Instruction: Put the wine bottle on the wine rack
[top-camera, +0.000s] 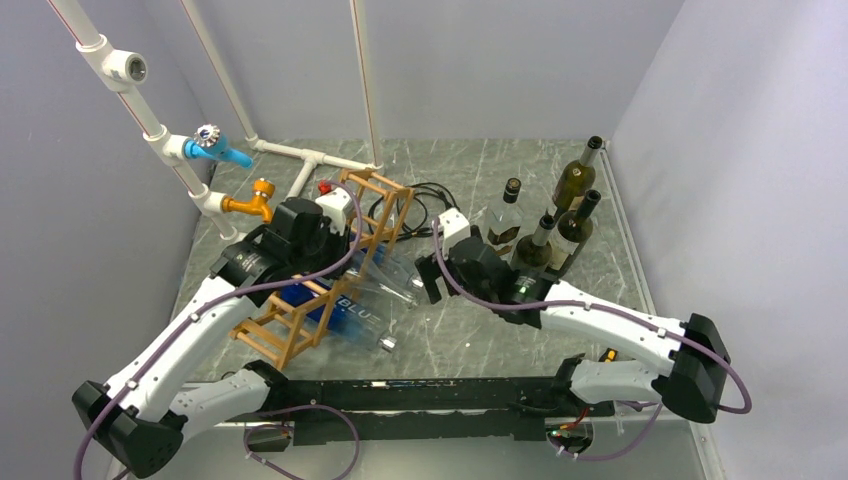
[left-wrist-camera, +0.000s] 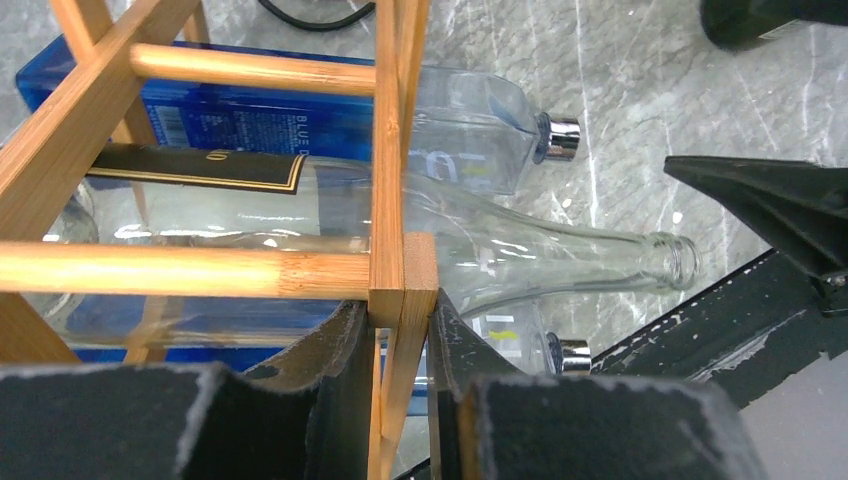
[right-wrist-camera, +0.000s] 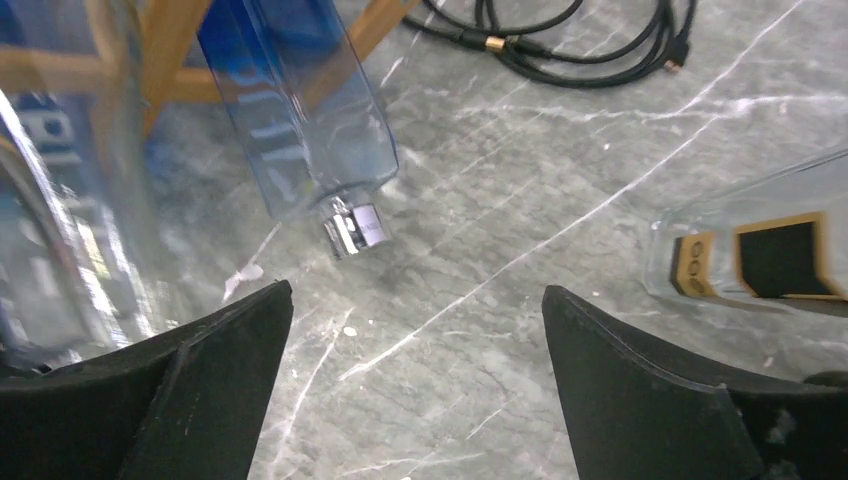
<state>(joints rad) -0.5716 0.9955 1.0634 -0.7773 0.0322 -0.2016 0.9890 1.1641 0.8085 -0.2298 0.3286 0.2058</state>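
Already in the wine rack (top-camera: 288, 335), the clear wine bottle (top-camera: 393, 281) lies on its side.
From above, the orange-brown stick lattice leans across the left half of the grey marbled surface (top-camera: 480, 340) with blue bottles (top-camera: 352, 312) stacked in it. The left arm reaches in to the rack's upper part, and the right gripper (top-camera: 428, 280) sits just beside the bottle necks. Four standing bottles (top-camera: 575, 175) crowd the far right corner, with bare room in front of the rack. In the left wrist view, the left gripper (left-wrist-camera: 400, 322) has its fingers closed on a rack stick, and the wine bottle's long neck points right, past the frame. In the right wrist view, the right gripper's fingers (right-wrist-camera: 200, 385) stand wide apart over bare surface and hold nothing, with a silver-capped blue bottle just beyond them.
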